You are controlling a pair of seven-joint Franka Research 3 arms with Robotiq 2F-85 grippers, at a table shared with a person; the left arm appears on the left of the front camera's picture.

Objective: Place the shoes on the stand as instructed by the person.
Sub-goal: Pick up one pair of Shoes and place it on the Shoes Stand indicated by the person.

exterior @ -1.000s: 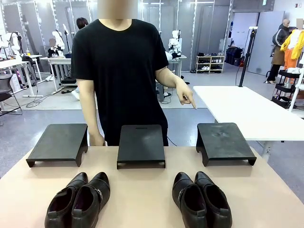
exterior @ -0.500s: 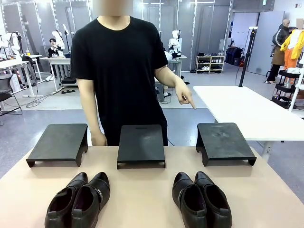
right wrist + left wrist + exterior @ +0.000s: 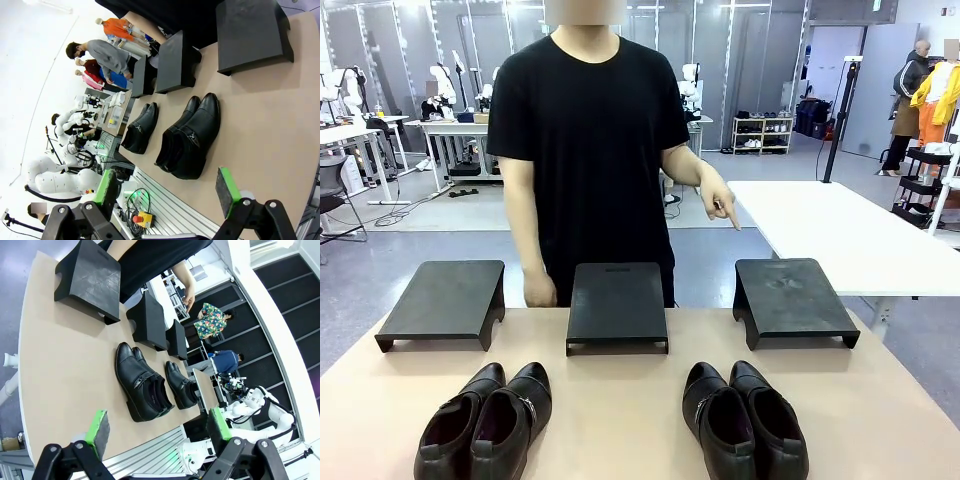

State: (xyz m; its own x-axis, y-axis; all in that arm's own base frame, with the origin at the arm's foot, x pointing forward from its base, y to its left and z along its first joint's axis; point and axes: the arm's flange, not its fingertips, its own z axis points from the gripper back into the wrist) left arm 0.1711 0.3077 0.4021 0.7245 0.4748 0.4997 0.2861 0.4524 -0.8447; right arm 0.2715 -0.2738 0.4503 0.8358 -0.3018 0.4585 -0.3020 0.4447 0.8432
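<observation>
Two pairs of glossy black shoes stand near the table's front edge. The left pair (image 3: pixel 485 420) (image 3: pixel 142 385) has a buckled strap; the right pair (image 3: pixel 745 422) (image 3: pixel 192 137) has one too. Behind them stand three black stands: left (image 3: pixel 445 298), middle (image 3: pixel 617 300) and right (image 3: pixel 790 295). The person (image 3: pixel 585 150) stands behind the middle stand, and one hand (image 3: pixel 722 203) points a finger down toward the right stand. My left gripper (image 3: pixel 157 426) and right gripper (image 3: pixel 167 189) hover open over the near table edge, both empty and well short of the shoes.
The tan table (image 3: pixel 620 400) has bare room between the two pairs and in front of the stands. A white table (image 3: pixel 840 230) stands beyond at the right. Other people and benches are far off in the room.
The person has shifted slightly to the picture's right. The pointing hand stays out toward the right stand. Shoes and stands have not moved.
</observation>
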